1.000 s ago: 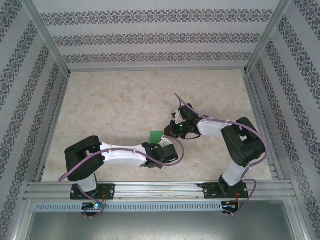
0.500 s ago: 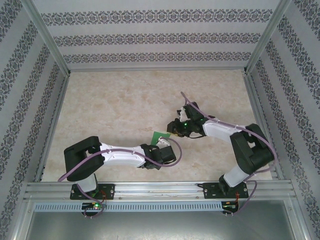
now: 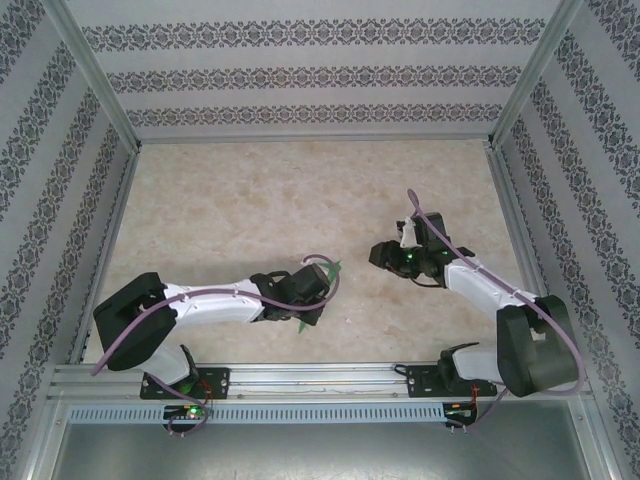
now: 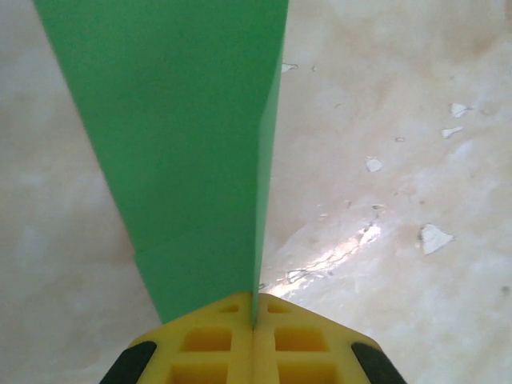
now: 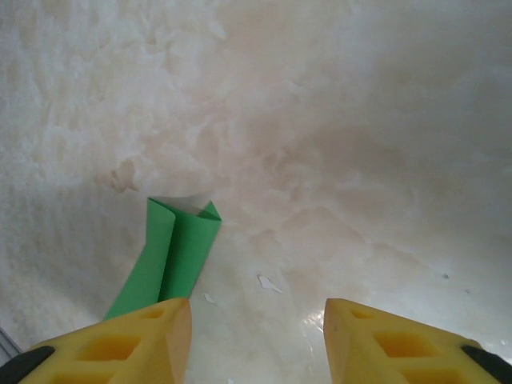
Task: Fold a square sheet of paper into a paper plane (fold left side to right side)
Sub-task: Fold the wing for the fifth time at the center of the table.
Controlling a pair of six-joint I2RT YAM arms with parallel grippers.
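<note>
Pinching folded paper (image 4: 184,144) at frame bottom: left hand (image 4: 254,318), fingers pressed together | right hand (image 5: 256,340) spread over tabletop (image 5: 360,160) | paper lower left of right wrist view

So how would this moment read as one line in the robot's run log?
left gripper: shut on folded green paper | right gripper: open, empty, apart from the paper | paper: narrow, creased lengthwise

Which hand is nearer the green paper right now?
Left. The left hand is shut on the folded green paper; the right hand stands open off to its right, apart from it.
</note>
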